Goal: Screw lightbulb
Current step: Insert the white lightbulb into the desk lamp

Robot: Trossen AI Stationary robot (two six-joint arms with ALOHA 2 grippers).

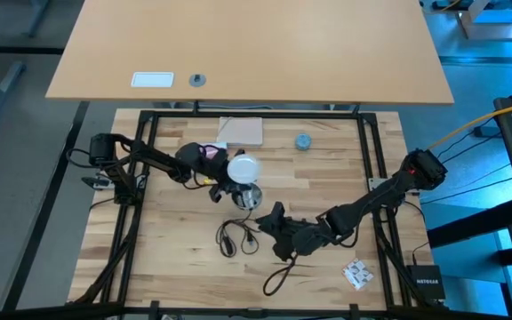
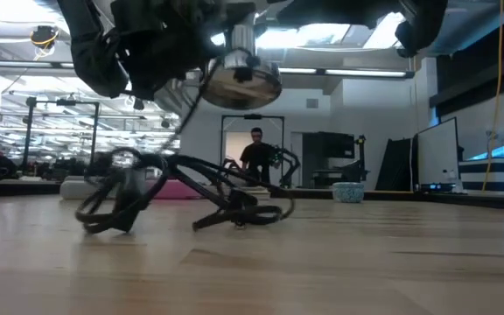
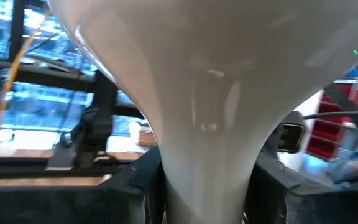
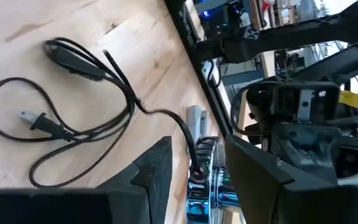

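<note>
Fingers (image 3: pixel 135 186) clamp lightbulb (image 3: pixel 207 93) above silvery socket (image 2: pixel 239 83)

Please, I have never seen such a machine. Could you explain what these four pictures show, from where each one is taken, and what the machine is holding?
It is a robot with two dark arms at a wooden table. Each arm ends in a two-finger end effector.

One camera looks straight down from above, one sits at table height, and one rides on each wrist.

The left end effector is shut on the white lightbulb; its wrist camera shows the bulb's neck between the fingers. The right end effector is at the silvery socket, which sits between its fingers in its wrist camera and hangs lifted above the table in the low view. Whether it grips the socket firmly I cannot tell.

On the table lie the socket's black cord, a small blue-grey cap, a pale flat board and a small patterned packet.
</note>
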